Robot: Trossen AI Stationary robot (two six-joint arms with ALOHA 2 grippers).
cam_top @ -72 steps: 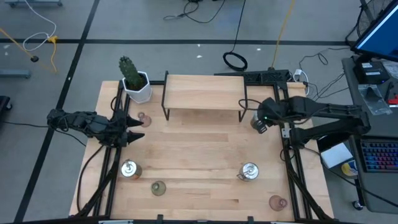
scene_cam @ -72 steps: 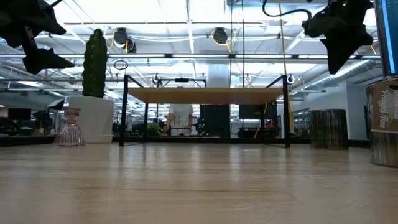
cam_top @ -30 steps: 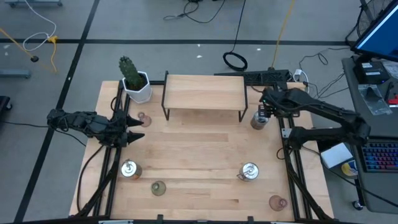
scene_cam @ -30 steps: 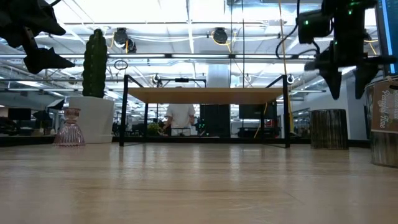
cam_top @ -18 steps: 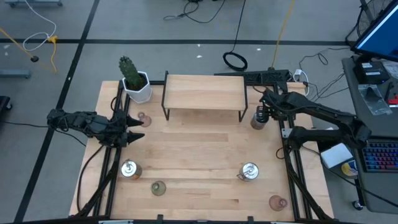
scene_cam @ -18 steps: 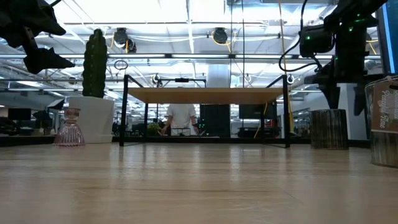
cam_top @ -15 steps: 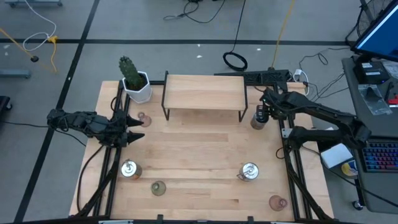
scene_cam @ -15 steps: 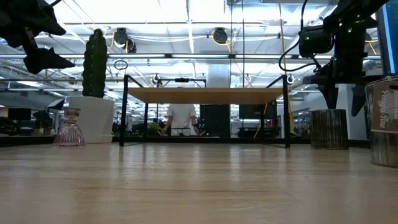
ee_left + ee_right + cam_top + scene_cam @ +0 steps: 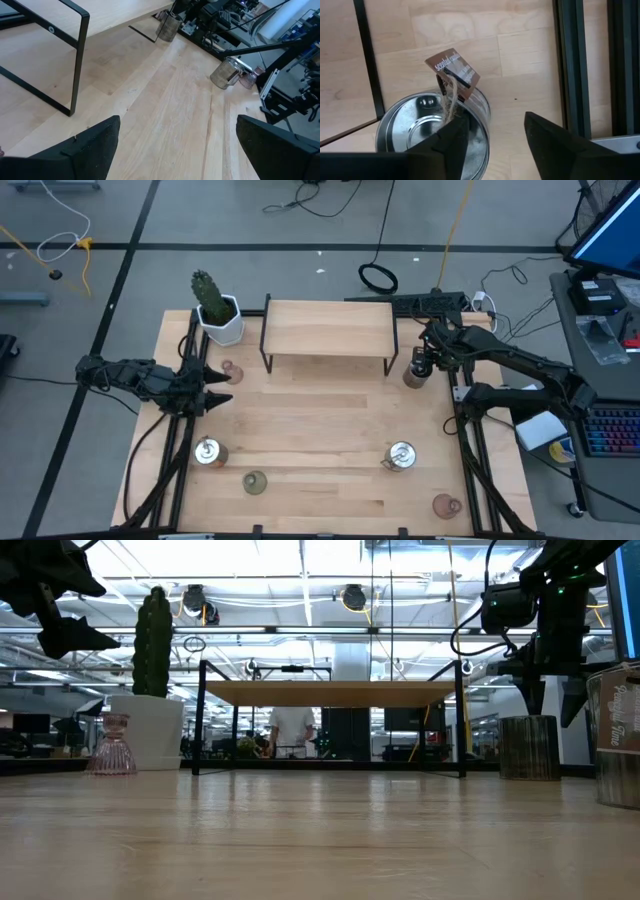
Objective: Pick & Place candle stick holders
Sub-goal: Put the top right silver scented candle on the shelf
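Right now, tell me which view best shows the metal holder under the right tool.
Right wrist view: the metal holder fills the frame, tag and open rim clear. High view shows it small beside the right tool; low view catches it side-on.

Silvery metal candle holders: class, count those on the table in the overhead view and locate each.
3: one under the right gripper beside the shelf, one front-left, one front-right.

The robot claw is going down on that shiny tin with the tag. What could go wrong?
The right claw straddles the rim of the silvery holder, one finger inside and one outside. Closing on the thin wall might tip the holder or let it slip. The brown tag and its string lie by the fingers and could get pinched. The shelf's black leg stands close, so a lift might bump it.
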